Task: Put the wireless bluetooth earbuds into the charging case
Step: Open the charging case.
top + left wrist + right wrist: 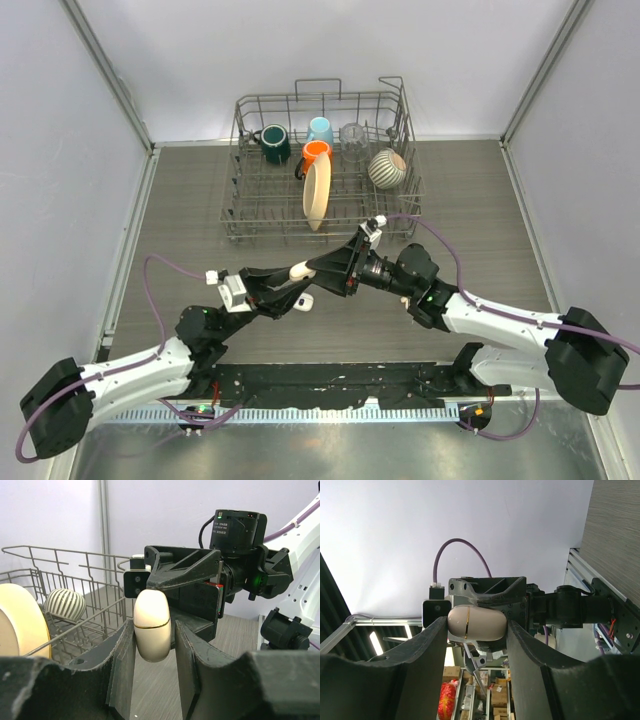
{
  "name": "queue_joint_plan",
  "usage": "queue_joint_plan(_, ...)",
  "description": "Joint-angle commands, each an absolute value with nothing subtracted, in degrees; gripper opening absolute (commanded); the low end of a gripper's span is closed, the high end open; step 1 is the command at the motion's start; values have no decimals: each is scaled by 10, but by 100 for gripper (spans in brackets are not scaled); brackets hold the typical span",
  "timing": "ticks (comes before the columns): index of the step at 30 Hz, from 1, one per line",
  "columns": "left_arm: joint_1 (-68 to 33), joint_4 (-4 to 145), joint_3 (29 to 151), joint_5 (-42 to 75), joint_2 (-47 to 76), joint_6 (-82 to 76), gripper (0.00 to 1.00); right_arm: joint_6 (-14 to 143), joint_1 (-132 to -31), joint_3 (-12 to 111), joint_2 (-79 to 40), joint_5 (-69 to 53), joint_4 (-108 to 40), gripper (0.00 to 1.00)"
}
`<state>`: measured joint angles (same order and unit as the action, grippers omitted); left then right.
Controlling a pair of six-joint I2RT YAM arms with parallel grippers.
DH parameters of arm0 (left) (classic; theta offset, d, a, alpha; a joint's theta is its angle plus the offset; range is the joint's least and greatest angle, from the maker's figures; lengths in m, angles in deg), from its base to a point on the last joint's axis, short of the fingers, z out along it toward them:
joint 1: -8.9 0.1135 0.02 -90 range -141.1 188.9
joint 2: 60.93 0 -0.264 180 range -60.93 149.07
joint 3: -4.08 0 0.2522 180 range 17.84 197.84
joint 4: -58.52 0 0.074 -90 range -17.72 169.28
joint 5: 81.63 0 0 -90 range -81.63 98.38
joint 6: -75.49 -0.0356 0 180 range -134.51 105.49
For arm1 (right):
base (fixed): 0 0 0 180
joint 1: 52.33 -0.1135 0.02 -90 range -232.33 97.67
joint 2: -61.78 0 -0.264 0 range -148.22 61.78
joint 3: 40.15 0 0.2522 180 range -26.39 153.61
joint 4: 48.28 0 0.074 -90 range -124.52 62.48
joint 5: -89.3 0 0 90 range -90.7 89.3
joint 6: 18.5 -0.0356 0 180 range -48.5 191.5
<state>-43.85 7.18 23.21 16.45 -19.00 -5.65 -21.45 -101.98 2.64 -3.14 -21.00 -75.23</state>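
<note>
From above, two cases are counted. A beige-tinted case (298,270) is held clear of the table (480,200) between the left gripper (292,282) and the right gripper (312,266), which meet tip to tip near the table's middle. The white charging case (305,300) is seen just below them, near the left fingers. It is too small for its lid, seam or heading to be made out, and whether it rests on the table cannot be told. In the wire dish rack (240,170) behind are counted one green mug (274,143), one blue mug (320,129), one orange mug (314,154), one clear glass (353,138), one striped cup (386,168) and one cream plate (317,194) on edge.

In the left wrist view, the beige-tinted case (152,625) is between the left fingers, which are still closing across its short sides. Its long axis is upright in the picture, and a thin gold seam runs across it with the lid closed. Its upper end is backed by the right gripper's black frame, and the plate is cut off at the left edge.

In the right wrist view, the same case (477,623) lies crosswise. It is clamped end to end by the right fingers (432,645), which are set fairly wide, and its seam is upright. The left gripper is partly hidden behind it.
</note>
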Motion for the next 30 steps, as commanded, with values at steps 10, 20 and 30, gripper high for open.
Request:
queue_joint_plan(10, -438, 4, 244, 168, -168, -50, 21, -220, -1031, 26, -46, -203, -803, 1)
queue_joint_plan(20, -439, -10, 236, 144, -164, -57, 0, -159, -1043, 46, -35, -186, -743, 38)
queue_joint_plan(30, -438, -44, 205, 151, -172, -104, 0, 82, -1042, 137, 76, -76, -461, 68)
